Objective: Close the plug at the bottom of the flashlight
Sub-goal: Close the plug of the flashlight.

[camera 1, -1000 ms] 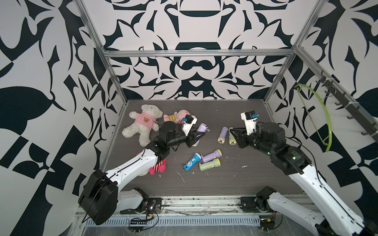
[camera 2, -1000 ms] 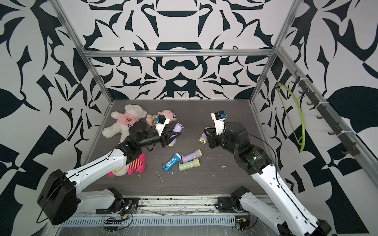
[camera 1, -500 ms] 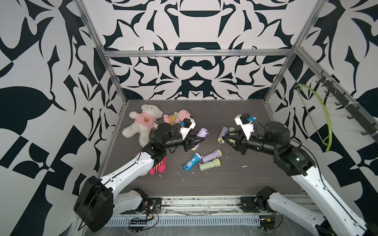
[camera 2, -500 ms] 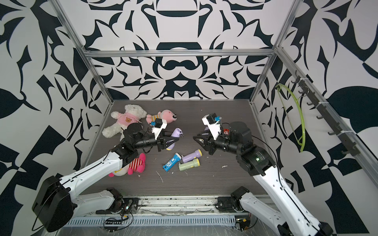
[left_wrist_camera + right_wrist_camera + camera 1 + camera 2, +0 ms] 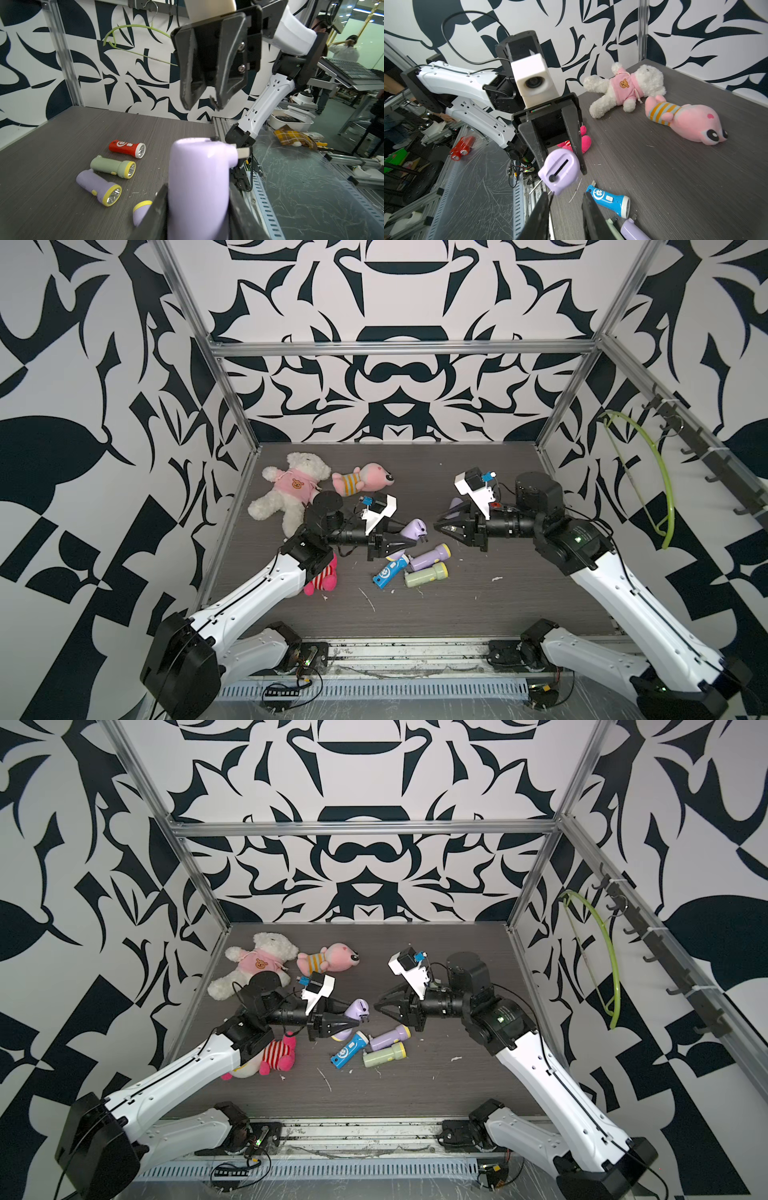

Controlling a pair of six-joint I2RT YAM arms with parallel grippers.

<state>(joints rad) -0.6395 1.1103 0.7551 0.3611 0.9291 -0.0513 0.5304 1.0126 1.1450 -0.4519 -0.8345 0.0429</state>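
Far left of the blue torch (image 5: 388,571) and behind it, a bear (image 5: 291,489) is lying on the table (image 5: 478,614). A pink plush (image 5: 365,483) is lying well behind the blue torch. Just behind the blue torch and raised off the table, the left gripper (image 5: 400,538) is pinching the flashlight (image 5: 199,176), its fingers pressing on the lilac body's two sides. The flashlight's tail end is pointing right, and the plug (image 5: 242,152) is sticking out of it sideways, not folded in. Just right of the blue torch, a lilac torch (image 5: 428,556) and a green torch (image 5: 426,576) are lying side by side. Behind and right of the blue torch, the right gripper (image 5: 440,526) is hovering with jaws spread and nothing between them. Its tips are facing the flashlight's tail end, near it but apart.
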